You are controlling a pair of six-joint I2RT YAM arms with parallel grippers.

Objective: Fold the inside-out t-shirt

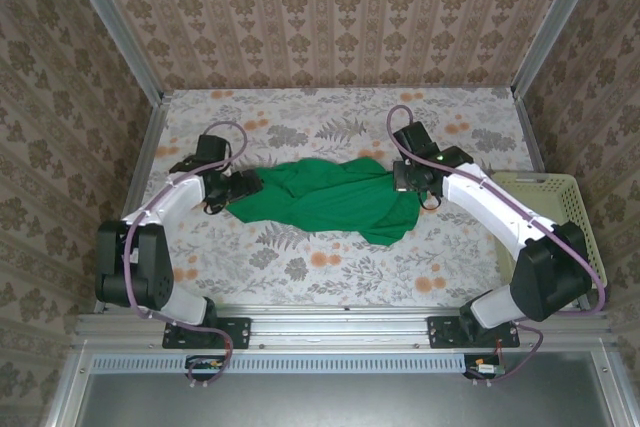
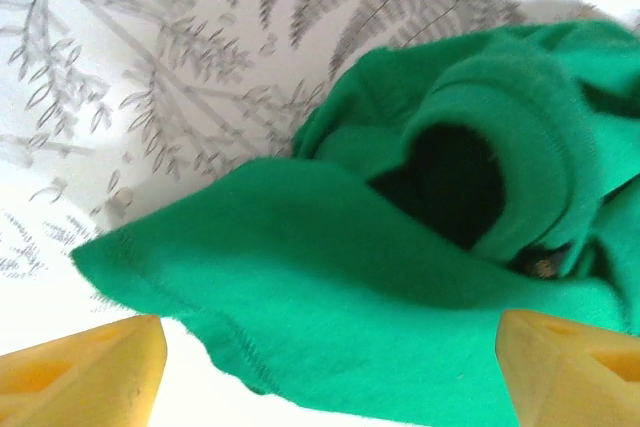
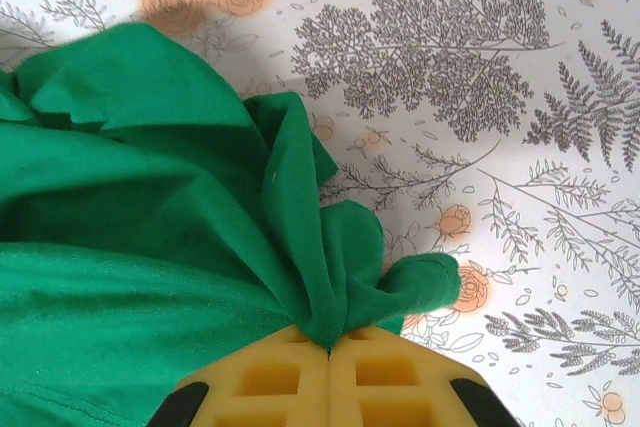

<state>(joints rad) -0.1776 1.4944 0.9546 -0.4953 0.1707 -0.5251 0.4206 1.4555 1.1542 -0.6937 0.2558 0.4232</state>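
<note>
The right pincer (image 3: pixel 330 345) is clenching a bunched fold of the green t-shirt (image 1: pixel 330 199), just right of the frame's centre. The left pincer (image 2: pixel 330 337) is standing released, its yellow fingers (image 2: pixel 90 367) straddling the hem. The t-shirt is lying crumpled across the middle of the floral table (image 1: pixel 300 277).

Right gripper (image 3: pixel 330 352), seen from its own wrist: the two yellow fingers (image 3: pixel 270 382) are pressed together on a narrow gathered ridge of the green inside-out t-shirt (image 3: pixel 130 217). A small tuft of cloth bulges out just beside the fingertips. The bulk of the shirt lies in broad wrinkled folds on the table (image 3: pixel 480 77), whose covering bears grey ferns and orange roses.
</note>
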